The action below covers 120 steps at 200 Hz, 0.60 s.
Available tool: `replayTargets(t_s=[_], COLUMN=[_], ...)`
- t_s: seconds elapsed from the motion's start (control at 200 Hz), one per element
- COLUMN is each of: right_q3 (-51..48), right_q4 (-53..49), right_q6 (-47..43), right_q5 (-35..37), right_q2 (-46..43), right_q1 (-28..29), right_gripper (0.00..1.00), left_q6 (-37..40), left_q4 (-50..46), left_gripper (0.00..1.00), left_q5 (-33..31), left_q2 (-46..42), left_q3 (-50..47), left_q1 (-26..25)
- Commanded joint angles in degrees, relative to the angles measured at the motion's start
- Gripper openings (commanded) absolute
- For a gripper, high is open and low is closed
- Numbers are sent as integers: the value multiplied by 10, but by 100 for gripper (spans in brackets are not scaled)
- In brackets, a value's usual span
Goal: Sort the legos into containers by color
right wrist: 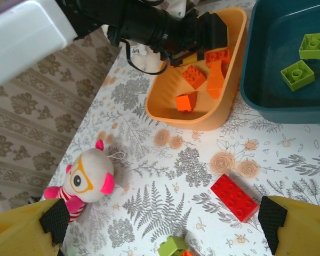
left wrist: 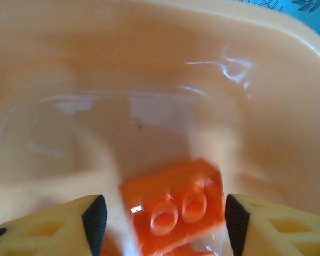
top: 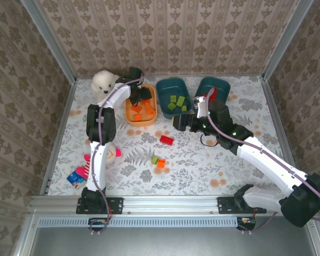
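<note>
My left gripper hangs inside the orange tub, open. An orange brick lies blurred between its black pads, apart from both. More orange bricks rest in that tub. The middle teal tub holds green bricks. Red shows in the right teal tub. My right gripper is open above the table. A red brick lies on the table, well away from its fingers. A green brick lies below, beside an orange one.
A white plush dog sits at the back left beside the orange tub. A pink-and-yellow plush toy lies on the floral cloth left of my right gripper. A small colourful packet lies near the front left edge.
</note>
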Motion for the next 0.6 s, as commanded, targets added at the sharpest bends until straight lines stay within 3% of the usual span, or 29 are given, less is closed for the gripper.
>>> replayTargets(t_s=[0.0,0.18,0.44,0.595], right_q3=[21,22,68,108], right_q4=[-38,-53,-115,-177], right_q6=[-34,-41,-98,-165], right_q5=[19,41,94,76], right_q2=[13,40,82,156], right_q1=[10,28,48,51], right_gripper=[94,93,91,89], left_q6=[-13,-33,-85,-144], left_q4=[14,51,143,192], left_gripper=[67,70,72,75], left_q5=[5,16,78,103], left_q2=[-99,-217,-467,-635], left_q3=[-42,-160,-442,-621], left_q1=[-1,1,-2,-22])
